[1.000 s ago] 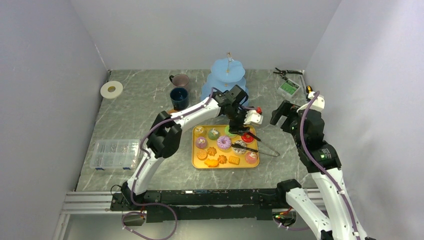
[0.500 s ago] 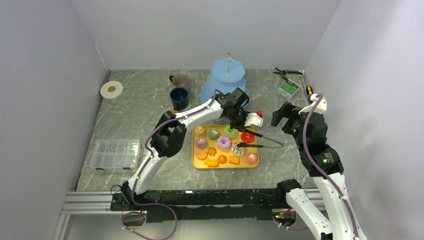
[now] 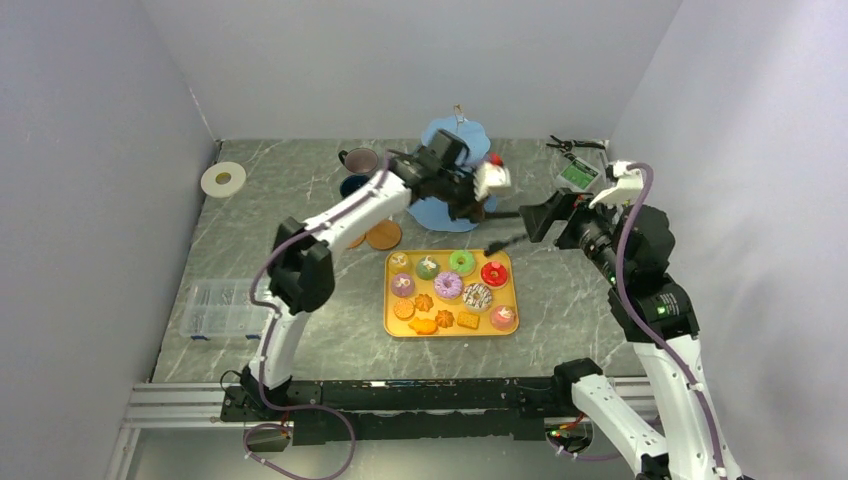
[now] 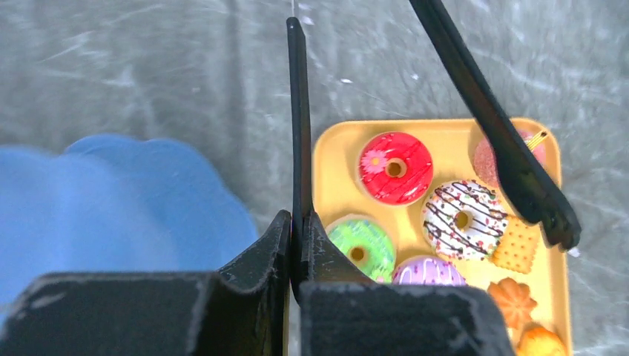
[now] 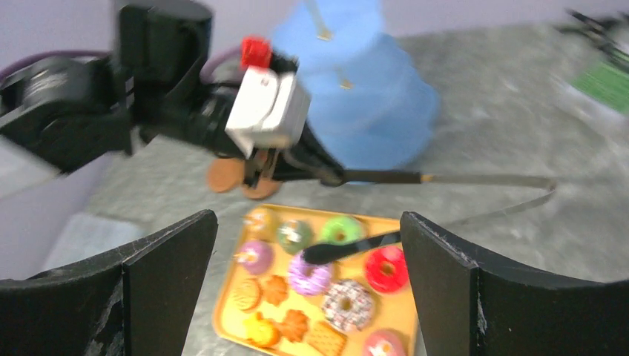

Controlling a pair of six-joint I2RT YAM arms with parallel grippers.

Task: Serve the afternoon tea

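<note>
The left claw [image 4: 297, 248] is clamped on black tongs [image 4: 495, 141] above the tray [image 4: 334, 167] of doughnuts [image 4: 395, 167], just on the near side of the blue stand [image 4: 111, 200]. The right claw [image 3: 547, 215] gapes wide on the right.

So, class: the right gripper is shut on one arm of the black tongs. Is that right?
No. It is the left gripper that is shut on one arm of the black tongs, as the left wrist view shows.

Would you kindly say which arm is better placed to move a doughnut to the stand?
Left, probably: the left pincer is shut on the black tongs, close to the tray and stand. The right pincer stands open and empty.
</note>
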